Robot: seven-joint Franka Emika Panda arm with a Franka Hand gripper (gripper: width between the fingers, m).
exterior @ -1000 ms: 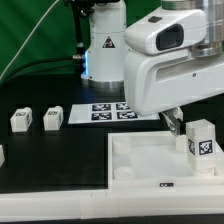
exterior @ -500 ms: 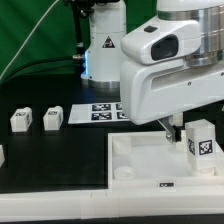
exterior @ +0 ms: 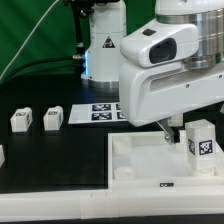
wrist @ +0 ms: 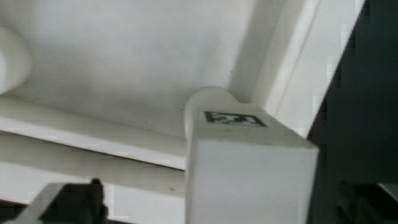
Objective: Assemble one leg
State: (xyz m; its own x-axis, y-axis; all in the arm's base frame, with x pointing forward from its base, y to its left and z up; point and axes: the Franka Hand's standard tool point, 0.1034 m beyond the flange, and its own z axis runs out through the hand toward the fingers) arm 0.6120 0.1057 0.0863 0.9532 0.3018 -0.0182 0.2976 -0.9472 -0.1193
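A leg, a small white block with tags on its faces, stands upright on the large white tray near the edge at the exterior view's right. My gripper hangs just beside it, at its upper part. In the wrist view the leg rises between my two dark fingertips, with a gap on each side. The gripper is open and holds nothing. Two more legs lie on the black table at the exterior view's left.
The marker board lies flat behind the tray, partly hidden by my arm. Another white part shows at the far left edge. The robot base stands at the back.
My arm has shifted slightly toward the exterior view's left and down, closer to the leg on the tray. The leg and the other parts have not moved.
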